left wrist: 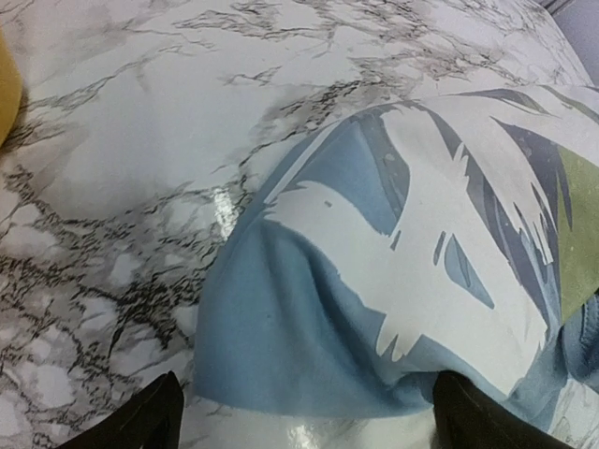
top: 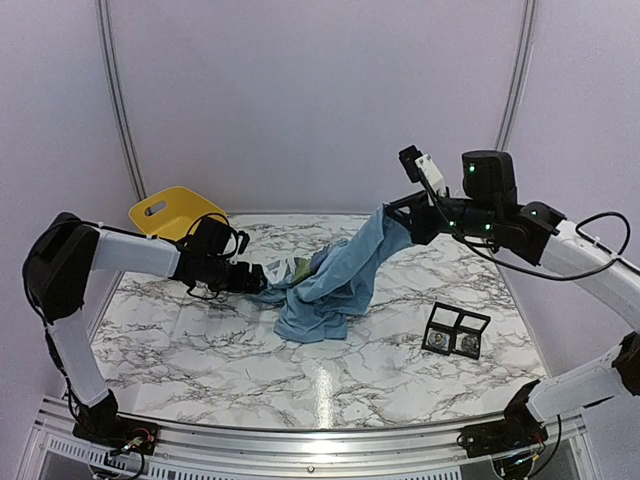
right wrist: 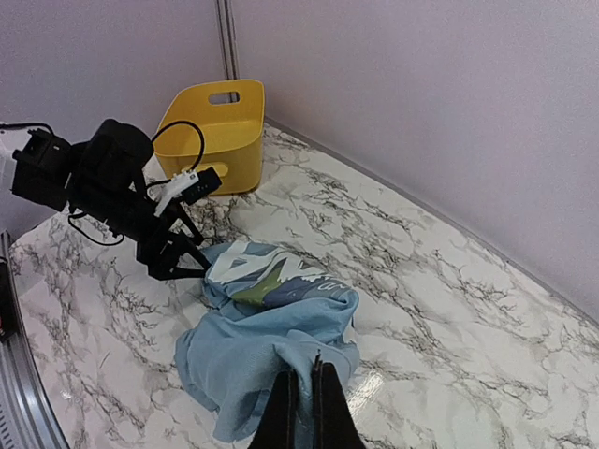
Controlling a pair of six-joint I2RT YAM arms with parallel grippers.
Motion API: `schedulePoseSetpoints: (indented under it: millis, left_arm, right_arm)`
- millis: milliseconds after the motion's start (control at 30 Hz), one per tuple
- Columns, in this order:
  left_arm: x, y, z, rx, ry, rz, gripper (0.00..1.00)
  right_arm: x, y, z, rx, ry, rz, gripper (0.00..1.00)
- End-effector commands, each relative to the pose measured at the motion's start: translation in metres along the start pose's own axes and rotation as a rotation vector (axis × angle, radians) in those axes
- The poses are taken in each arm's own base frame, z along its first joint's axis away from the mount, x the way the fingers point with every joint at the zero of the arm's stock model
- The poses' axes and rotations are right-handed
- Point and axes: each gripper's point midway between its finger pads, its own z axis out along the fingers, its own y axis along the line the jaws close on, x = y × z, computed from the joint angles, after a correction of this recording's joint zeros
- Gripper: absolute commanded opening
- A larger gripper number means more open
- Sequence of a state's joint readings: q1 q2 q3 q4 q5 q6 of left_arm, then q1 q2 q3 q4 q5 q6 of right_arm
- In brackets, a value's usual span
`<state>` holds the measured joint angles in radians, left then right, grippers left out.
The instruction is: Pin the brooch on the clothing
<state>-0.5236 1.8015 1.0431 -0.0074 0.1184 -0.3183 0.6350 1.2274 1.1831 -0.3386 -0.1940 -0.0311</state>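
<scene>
The clothing (top: 335,280) is a light blue T-shirt lying crumpled mid-table, one end drawn up and to the right. My right gripper (top: 397,224) is shut on that raised end, and in the right wrist view its fingers (right wrist: 304,379) pinch a fold of blue cloth (right wrist: 271,327). My left gripper (top: 258,280) is low at the shirt's left edge. Its jaws stand open (left wrist: 309,398) either side of the printed hem (left wrist: 374,281), not gripping it. An open black case (top: 458,332) on the right holds two small round pieces that look like brooches.
A yellow bin (top: 170,212) stands at the back left corner, behind my left arm (right wrist: 112,178). The marble table (top: 200,350) has a metal rail along its near edge. Pale walls close off the back and sides.
</scene>
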Motion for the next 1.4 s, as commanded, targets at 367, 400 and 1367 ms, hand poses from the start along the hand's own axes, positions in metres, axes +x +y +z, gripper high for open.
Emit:
schedulePoseSetpoints:
  millis: [367,400,1367]
  left_arm:
    - [-0.068,-0.036,-0.006,-0.027,-0.132,0.151,0.0]
    - [-0.09,-0.032,-0.028,-0.083,-0.207,0.162,0.0]
    - [-0.241,-0.033,-0.225,-0.161,-0.673,0.178,0.0]
  right_arm:
    - [-0.102,-0.092,-0.011,0.22,-0.128,0.006,0.0]
    - [-0.117,-0.098,-0.022,0.245,-0.161,-0.006,0.0]
    - [-0.193,-0.168,-0.029,0.345,-0.387,-0.021,0.0]
